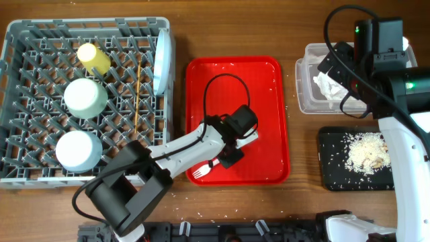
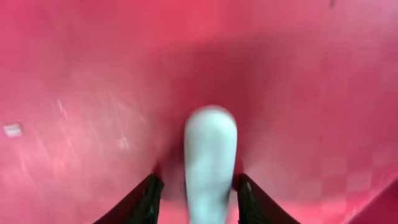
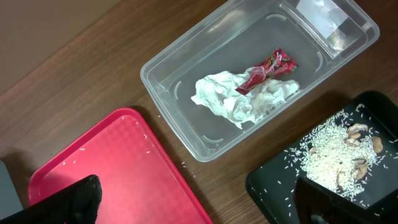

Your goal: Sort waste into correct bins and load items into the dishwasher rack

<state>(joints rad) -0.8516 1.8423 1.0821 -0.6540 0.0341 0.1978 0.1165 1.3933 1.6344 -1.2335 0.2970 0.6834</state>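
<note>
A white plastic fork [image 1: 201, 171] lies on the red serving tray [image 1: 269, 101]. My left gripper [image 2: 199, 180] is low over it, and its jaws straddle the fork handle [image 2: 211, 155] with a narrow gap on each side. The view is blurred. My right gripper [image 3: 199, 199] hangs open and empty between the tray and the bins. The clear tub [image 3: 152, 78] holds the white napkin [image 3: 233, 102] and the red wrapper [image 3: 268, 67]. Rice scraps [image 3: 329, 152] lie in the black tray [image 3: 273, 186].
The grey dishwasher rack [image 1: 20, 33] at the left holds a yellow cup [image 1: 93, 58], two pale bowls [image 1: 85, 97] [image 1: 78, 149], chopsticks [image 1: 137, 97] and an upright plate [image 1: 162, 60]. Loose rice grains lie scattered on the red tray and on the wood beside it.
</note>
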